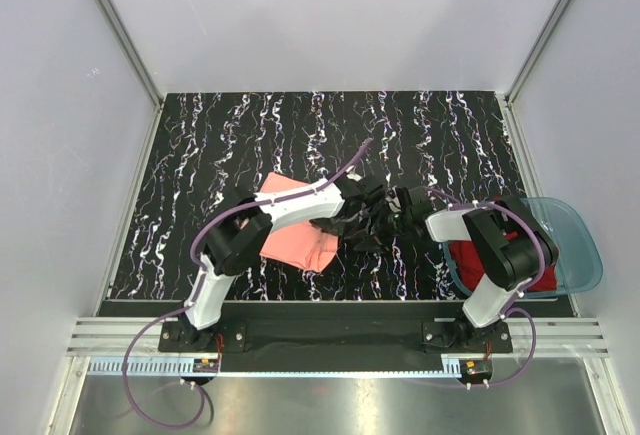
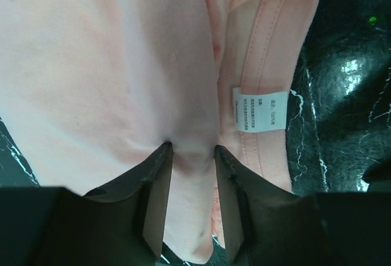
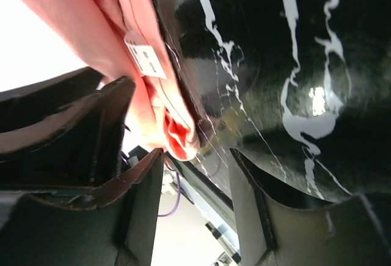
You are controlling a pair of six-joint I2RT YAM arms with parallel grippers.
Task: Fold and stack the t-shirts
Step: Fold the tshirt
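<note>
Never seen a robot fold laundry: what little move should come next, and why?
Probably finish closing the left hand on the pink t-shirt. Its fingers already straddle a ridge of cloth beside the white label, while the right hand stands open at the shirt's edge, holding nothing yet.

Black, white-veined table (image 1: 420, 135); on it a salmon-pink t-shirt (image 1: 295, 240) and, at right, a translucent blue basin (image 1: 580, 245).

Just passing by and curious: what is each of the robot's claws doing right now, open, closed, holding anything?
Left gripper: closing on a fold of the salmon-pink t-shirt.
Right gripper: open, holding nothing, at the shirt's edge.
</note>
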